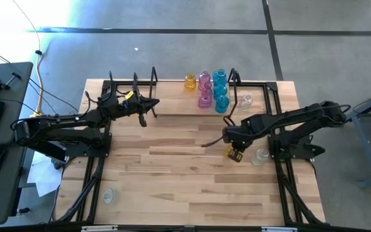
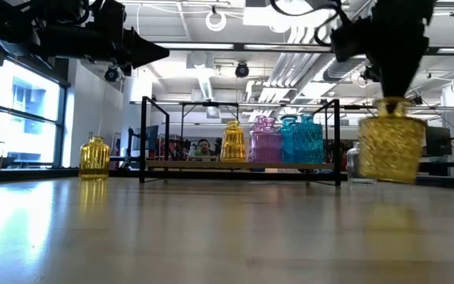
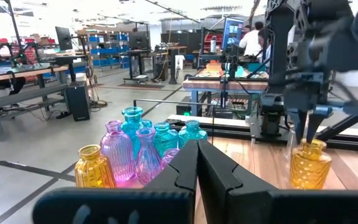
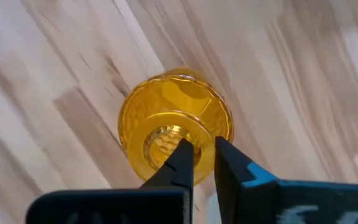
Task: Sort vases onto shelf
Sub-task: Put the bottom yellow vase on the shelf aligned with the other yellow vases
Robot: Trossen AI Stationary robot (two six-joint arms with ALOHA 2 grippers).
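My right gripper is mid-table, right of centre, shut on an amber vase. Along the table's far edge stands the shelf, a light board in black rods. On its right half stand an amber vase, three pink vases and three cyan vases, all on their bases. My left gripper hovers shut and empty over the shelf's left half, pointing toward those vases. The low view shows another amber vase left of the shelf. My right gripper holds the amber vase by the rim of its neck, one finger inside the mouth and one outside. The fingers come from above, pointing down. The vase hangs upright below them, and in the low view its base looks just clear of the tabletop.
Clear vases stand at the shelf's right end, beside my right gripper and near the table's near-left corner. Bare wood lies across the table's middle. People and workbenches show in the room beyond.
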